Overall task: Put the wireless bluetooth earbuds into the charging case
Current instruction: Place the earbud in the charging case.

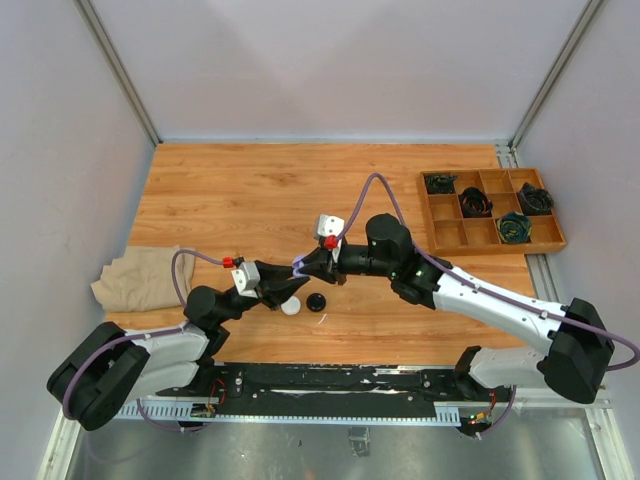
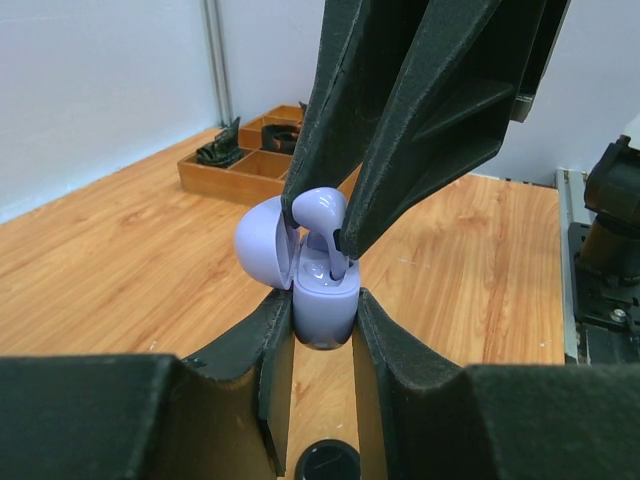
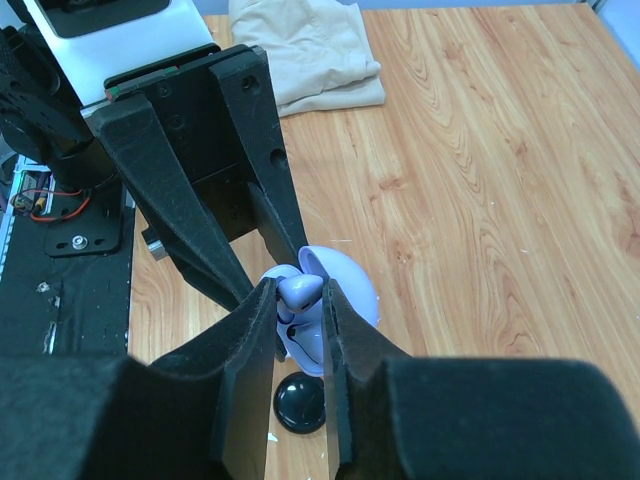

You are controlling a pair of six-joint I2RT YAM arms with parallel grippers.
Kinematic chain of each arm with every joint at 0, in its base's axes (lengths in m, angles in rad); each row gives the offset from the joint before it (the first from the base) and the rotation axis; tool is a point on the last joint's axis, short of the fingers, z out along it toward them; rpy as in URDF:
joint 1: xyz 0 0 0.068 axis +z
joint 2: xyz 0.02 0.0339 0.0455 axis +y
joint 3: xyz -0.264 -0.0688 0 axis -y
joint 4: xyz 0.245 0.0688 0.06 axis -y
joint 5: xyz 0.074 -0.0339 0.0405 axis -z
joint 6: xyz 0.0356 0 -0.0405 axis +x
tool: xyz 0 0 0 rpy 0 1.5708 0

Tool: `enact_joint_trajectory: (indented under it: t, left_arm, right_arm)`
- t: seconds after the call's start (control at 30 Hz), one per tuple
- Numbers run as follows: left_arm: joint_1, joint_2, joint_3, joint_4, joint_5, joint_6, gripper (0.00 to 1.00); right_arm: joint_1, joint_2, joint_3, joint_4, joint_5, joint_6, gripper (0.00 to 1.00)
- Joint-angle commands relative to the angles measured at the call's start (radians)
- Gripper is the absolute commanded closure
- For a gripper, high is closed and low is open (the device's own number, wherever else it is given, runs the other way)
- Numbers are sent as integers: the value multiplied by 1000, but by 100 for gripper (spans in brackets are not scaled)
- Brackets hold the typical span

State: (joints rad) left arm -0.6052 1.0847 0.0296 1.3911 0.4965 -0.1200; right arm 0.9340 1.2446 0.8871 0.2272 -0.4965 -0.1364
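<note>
The lavender charging case (image 2: 323, 312) is held above the table with its lid (image 2: 262, 240) open, and my left gripper (image 2: 322, 345) is shut on its body. A lavender earbud (image 2: 320, 210) stands over the case with its stem reaching down into a slot. My right gripper (image 3: 300, 292) is shut on that earbud (image 3: 303, 288), coming from the opposite side. In the top view the two grippers meet tip to tip, left (image 1: 288, 284) and right (image 1: 304, 266), near the table's middle front. The case's other slot is empty.
A black puck case (image 1: 316, 301) and a white puck case (image 1: 290, 306) lie on the table right under the grippers. A beige cloth (image 1: 140, 277) sits at the left edge. A wooden divided tray (image 1: 500, 247) with coiled black cables (image 1: 475, 203) stands at the back right.
</note>
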Motion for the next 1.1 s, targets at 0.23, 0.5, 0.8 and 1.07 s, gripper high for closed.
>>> enact_joint_trajectory:
  t: [0.23, 0.5, 0.8, 1.07]
  left_arm:
    - [2, -3, -19, 78, -1, -4, 100]
    - [2, -3, -22, 84, 1, -6, 100]
    - [2, -2, -22, 85, -1, -4, 100]
    - [2, 3, -19, 83, 2, -4, 100]
  right_arm:
    - [22, 10, -17, 22, -21, -12, 78]
    - [22, -8, -21, 2, 7, -28, 73]
    - [19, -24, -21, -17, 35, -36, 68]
    - [14, -37, -20, -31, 46, -43, 60]
